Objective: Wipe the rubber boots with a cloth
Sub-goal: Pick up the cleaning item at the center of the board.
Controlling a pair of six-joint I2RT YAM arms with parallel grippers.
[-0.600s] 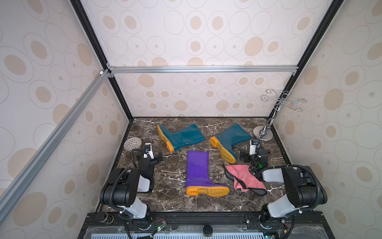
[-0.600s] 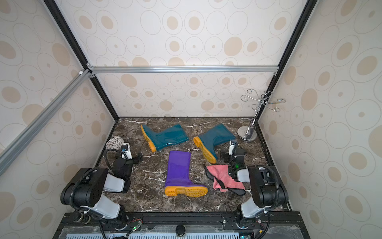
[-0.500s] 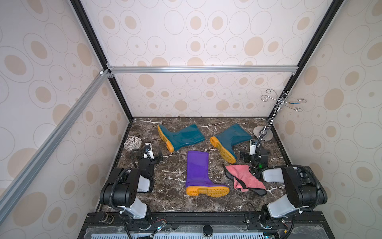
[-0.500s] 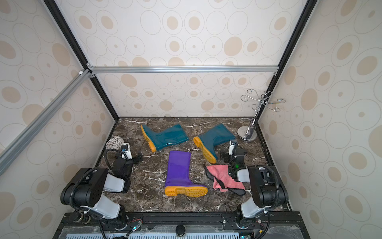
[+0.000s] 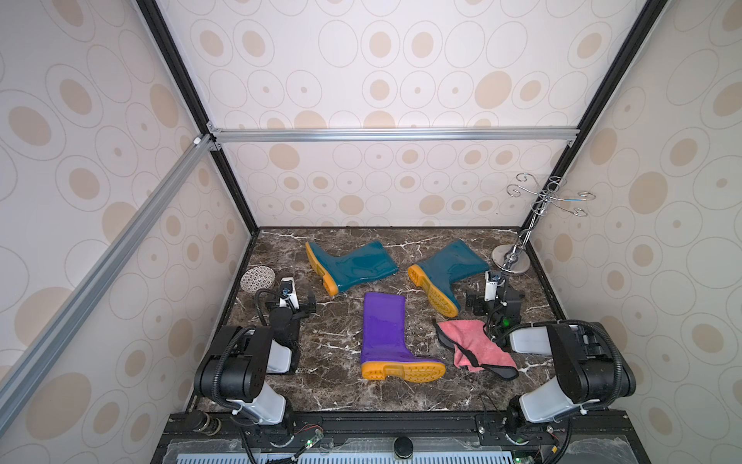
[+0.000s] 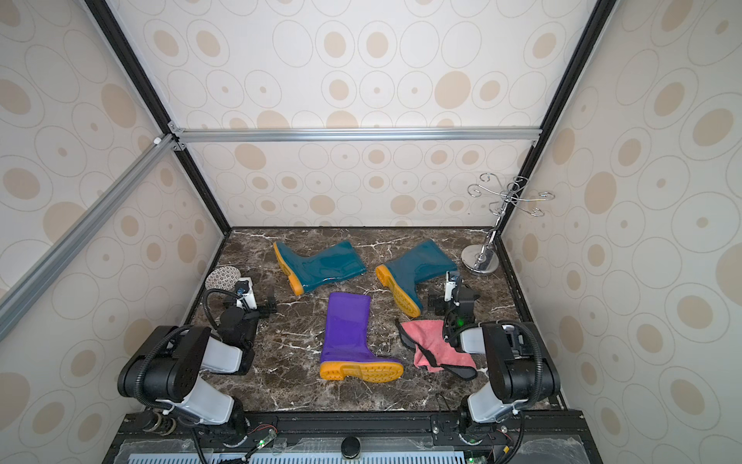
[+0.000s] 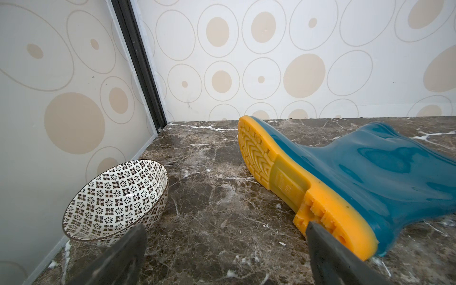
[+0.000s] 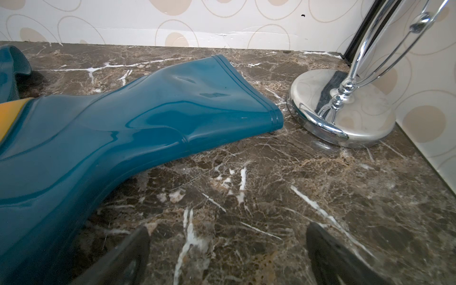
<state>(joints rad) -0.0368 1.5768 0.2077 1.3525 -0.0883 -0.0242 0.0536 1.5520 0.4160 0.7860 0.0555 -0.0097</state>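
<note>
Three rubber boots lie on their sides on the marble floor: a purple one (image 5: 385,333) in the middle, with two teal ones (image 5: 353,265) (image 5: 445,269) behind it. The pink cloth (image 5: 473,345) with dark edging lies crumpled to the right of the purple boot. My left gripper (image 5: 293,305) hovers open near the left wall, and in its wrist view the left teal boot's yellow sole (image 7: 283,177) is just ahead of one fingertip (image 7: 325,246). My right gripper (image 5: 494,301) is open behind the cloth, beside the right teal boot (image 8: 123,128), with only bare floor between its fingers.
A patterned bowl (image 5: 258,278) sits by the left wall, close to my left gripper. A chrome hook stand (image 5: 510,261) rises in the back right corner, its round base (image 8: 343,108) near the right teal boot's opening. Walls enclose the floor on three sides.
</note>
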